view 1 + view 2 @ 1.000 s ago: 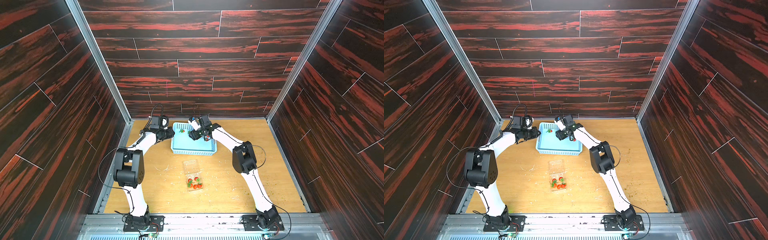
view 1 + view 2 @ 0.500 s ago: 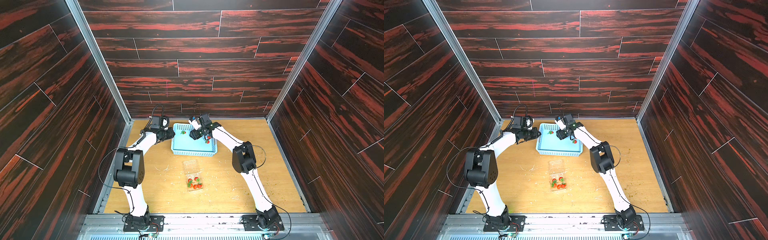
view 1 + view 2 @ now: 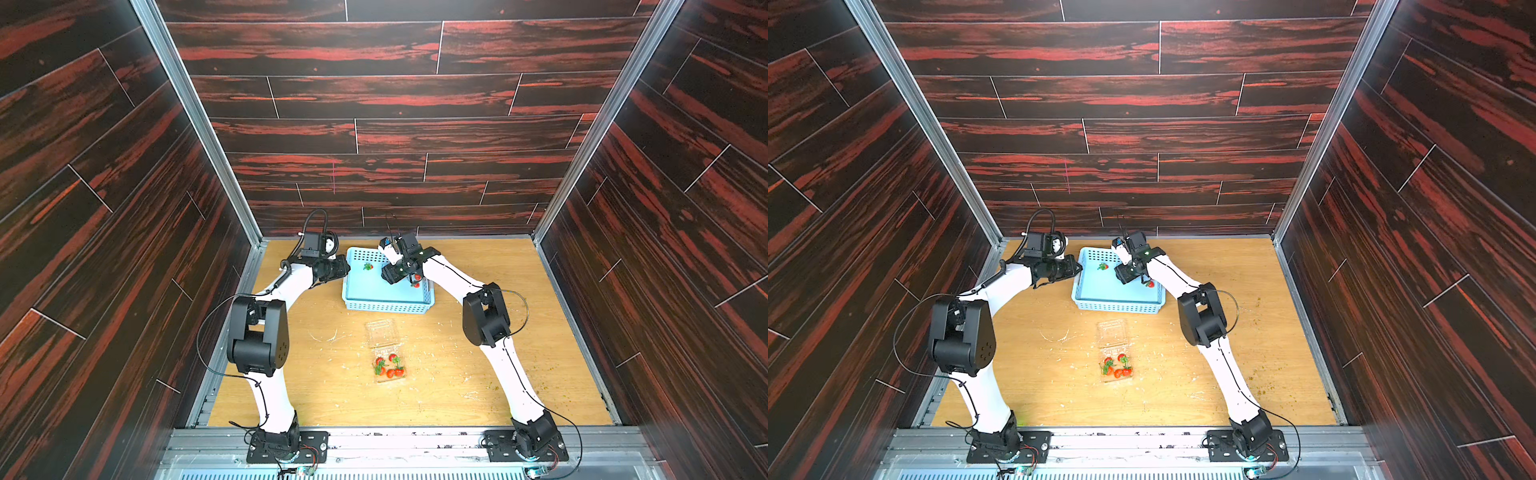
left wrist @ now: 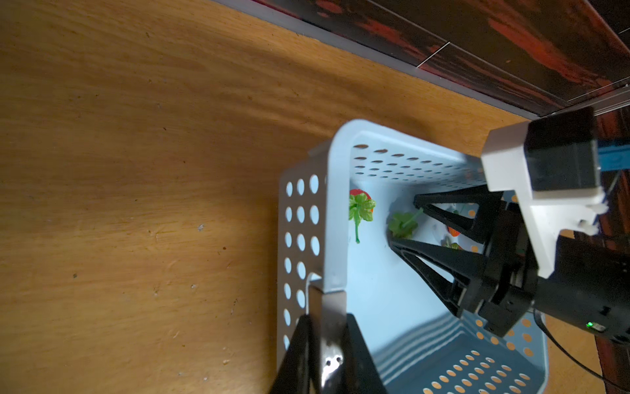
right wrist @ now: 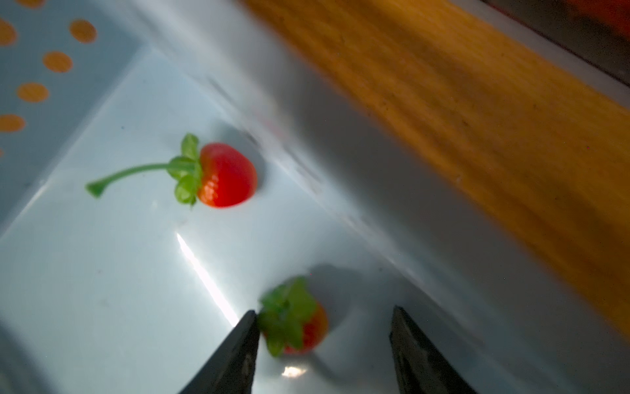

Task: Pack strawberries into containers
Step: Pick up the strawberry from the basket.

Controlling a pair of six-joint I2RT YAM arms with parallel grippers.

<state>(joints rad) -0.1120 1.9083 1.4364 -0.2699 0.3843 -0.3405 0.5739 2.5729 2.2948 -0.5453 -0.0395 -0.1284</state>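
The light blue basket point(image 3: 386, 306) point(image 3: 1117, 306) stands at the back of the table. My left gripper point(image 4: 327, 307) point(image 3: 345, 270) is shut on the basket's left rim point(image 4: 335, 238). My right gripper point(image 5: 324, 312) point(image 4: 405, 221) point(image 3: 388, 277) reaches down inside it, open, with one strawberry point(image 5: 300, 327) point(image 4: 404, 225) between its fingers and one fingertip point(image 5: 250, 327) against its leaves. A long-stemmed strawberry point(image 5: 225, 175) point(image 4: 361, 204) point(image 3: 368, 266) lies near the back left corner. Another point(image 3: 415, 284) point(image 3: 1149, 284) lies behind the fingers. The clear container point(image 3: 388, 365) point(image 3: 1116, 368) sits open mid-table with several strawberries inside.
The container's lid point(image 3: 380, 332) lies flat towards the basket. Both arms arch inwards from bases at the front rail. Dark panelled walls close in the back and both sides. Small green and white scraps dot the wooden table point(image 3: 478, 374).
My right gripper has dipped lower into the basket and its jaws have narrowed a little. The left gripper has stayed on the rim.
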